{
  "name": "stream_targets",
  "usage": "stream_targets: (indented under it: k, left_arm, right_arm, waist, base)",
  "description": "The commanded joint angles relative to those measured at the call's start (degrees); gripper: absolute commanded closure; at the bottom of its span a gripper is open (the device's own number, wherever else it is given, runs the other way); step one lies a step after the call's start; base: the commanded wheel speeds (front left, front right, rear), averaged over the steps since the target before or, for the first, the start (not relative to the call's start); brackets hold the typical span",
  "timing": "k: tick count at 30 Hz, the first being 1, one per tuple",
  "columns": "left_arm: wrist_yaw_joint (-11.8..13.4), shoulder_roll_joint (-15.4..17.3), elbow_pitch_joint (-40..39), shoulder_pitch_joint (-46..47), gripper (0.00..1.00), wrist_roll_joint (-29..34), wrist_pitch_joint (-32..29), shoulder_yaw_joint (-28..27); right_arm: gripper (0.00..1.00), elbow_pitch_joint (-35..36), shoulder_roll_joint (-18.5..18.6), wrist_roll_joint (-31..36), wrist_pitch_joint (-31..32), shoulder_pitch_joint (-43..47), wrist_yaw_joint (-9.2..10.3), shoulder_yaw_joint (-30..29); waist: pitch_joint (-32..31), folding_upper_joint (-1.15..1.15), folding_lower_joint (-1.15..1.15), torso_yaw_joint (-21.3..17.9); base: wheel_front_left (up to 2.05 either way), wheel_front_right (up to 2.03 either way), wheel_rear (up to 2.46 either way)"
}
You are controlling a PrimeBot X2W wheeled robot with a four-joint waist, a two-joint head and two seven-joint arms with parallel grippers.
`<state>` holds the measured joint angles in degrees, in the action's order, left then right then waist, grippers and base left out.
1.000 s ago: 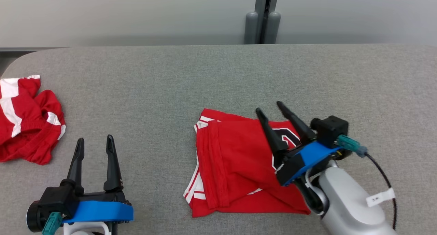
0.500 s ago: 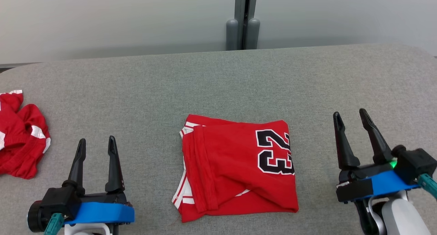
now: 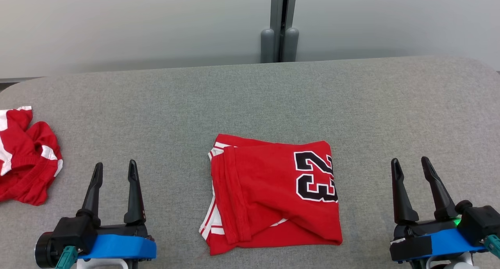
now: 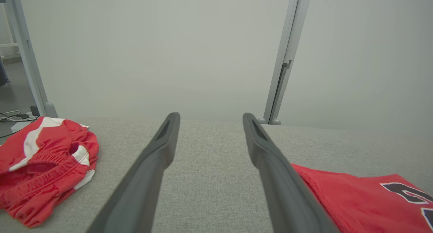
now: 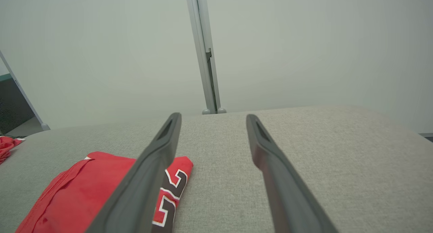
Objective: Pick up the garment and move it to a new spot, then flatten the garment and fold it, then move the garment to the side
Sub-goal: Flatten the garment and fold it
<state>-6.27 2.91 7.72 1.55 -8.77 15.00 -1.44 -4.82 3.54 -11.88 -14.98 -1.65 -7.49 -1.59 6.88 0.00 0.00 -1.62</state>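
A red knit garment (image 3: 273, 195) lies folded into a rough rectangle at the middle of a grey, felt-like surface (image 3: 250, 101) with rounded corners. The cloth looks soft and matte, with a stitched hem running down its left side and white striped trim (image 3: 209, 218) peeking out along that edge. Near its right edge, turned sideways, is a black number (image 3: 316, 176) outlined in white that reads "23". The left gripper (image 3: 115, 164), at the lower left, has two long, tapered dark fingers (image 3: 134, 191) spread apart and holding nothing. The right gripper (image 3: 410, 160), at the lower right, is spread and empty too. Both sit well apart from the garment. A crumpled red and white heap of cloth (image 3: 27, 163) rests at the surface's far left. Behind stands a smooth pale wall (image 3: 136, 27) with a grey post (image 3: 279, 25).
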Motion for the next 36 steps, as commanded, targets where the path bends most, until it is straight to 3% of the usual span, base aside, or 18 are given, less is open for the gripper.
stream_targets:
  k: [1, 7, 25, 36]
  left_arm:
    - [-0.2, 0.0, 0.2, -0.3, 0.00, 0.3, 0.2, -0.1]
    - [-0.6, -0.1, 1.4, -0.9, 0.00, 0.3, 0.2, 2.4]
    - [-1.2, 1.2, 11.8, -1.0, 0.00, -4.0, 0.2, 22.8]
    - [-1.2, 1.7, 18.4, -0.3, 0.00, -7.8, 0.1, 29.2]
  right_arm:
    - [0.00, 0.2, -0.3, 0.5, -0.3, 0.8, -0.01, -0.2]
    - [0.00, -0.4, -0.5, 0.9, -0.3, 0.9, -0.01, -0.2]
    - [0.00, -2.0, -0.6, 0.3, -0.2, 0.6, -0.01, 0.6]
    - [0.00, -2.3, -0.7, -0.1, -0.3, -0.2, -0.01, 1.1]
  waist:
    - [-0.1, 0.00, 0.00, 0.1]
    - [-0.6, 0.00, 0.00, 0.4]
    - [-0.4, 0.00, 0.00, -0.2]
    - [0.6, 0.00, 0.00, -0.9]
  base:
    - [0.00, 0.00, 0.00]
    - [0.00, 0.00, 0.00]
    - [0.00, 0.00, 0.00]
    - [0.00, 0.00, 0.00]
